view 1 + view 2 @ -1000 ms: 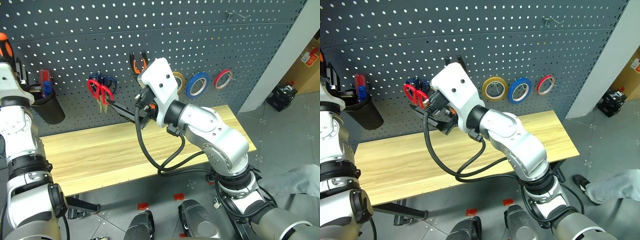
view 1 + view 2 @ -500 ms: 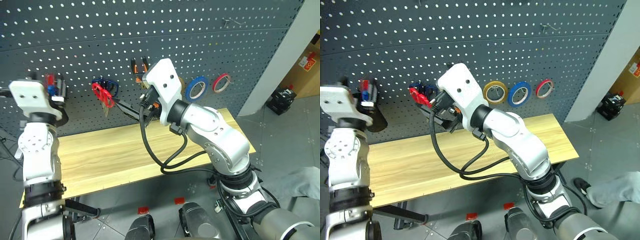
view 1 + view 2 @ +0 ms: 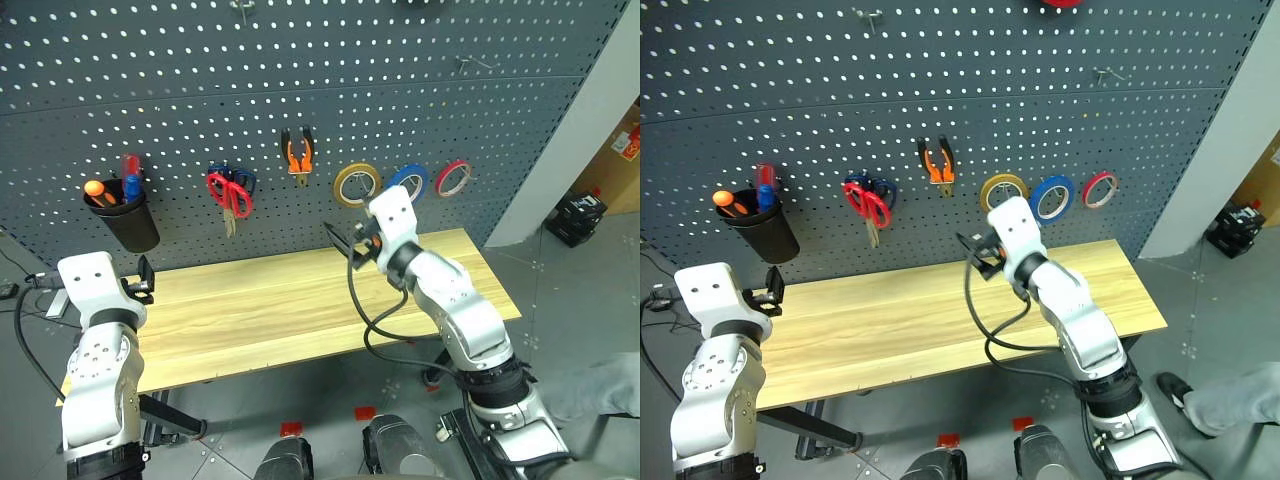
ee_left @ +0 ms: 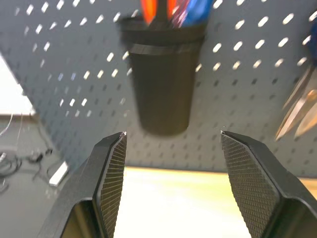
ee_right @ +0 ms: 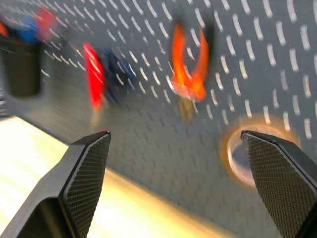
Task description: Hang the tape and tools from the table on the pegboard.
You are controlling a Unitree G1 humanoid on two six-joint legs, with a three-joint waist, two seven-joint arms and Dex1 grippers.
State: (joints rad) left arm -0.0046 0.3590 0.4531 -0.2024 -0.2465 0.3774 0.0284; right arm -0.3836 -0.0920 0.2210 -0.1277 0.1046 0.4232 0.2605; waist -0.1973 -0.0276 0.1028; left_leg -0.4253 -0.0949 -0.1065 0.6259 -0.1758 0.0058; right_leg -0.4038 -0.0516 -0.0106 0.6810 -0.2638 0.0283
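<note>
Both grippers are seen open and empty. The left gripper [image 4: 171, 148] is held with its fingers well apart, level over the left end of the table [image 3: 260, 310], facing a black cup [image 3: 128, 222] hung on the pegboard [image 3: 300, 90]. The right gripper [image 5: 173, 148] is spread wide, though not fully, held above the table's back edge, below the yellow tape.

No tool is left on the table. The red scissors [image 3: 230, 193] are hung beside blue-handled ones, the pliers [image 3: 297, 155] further right, then the blue tape [image 3: 410, 181] between a yellow ring and a red one.

In the cup stand the screwdriver [image 3: 100, 190], orange handle up, and blue- and red-handled things that cannot be told apart.

The tools are judged stiff and fairly light, best gripped by their handles, the scissors' loops being awkward. The tape ring is thin and light, best pinched across its wall.

The task is judged done.
</note>
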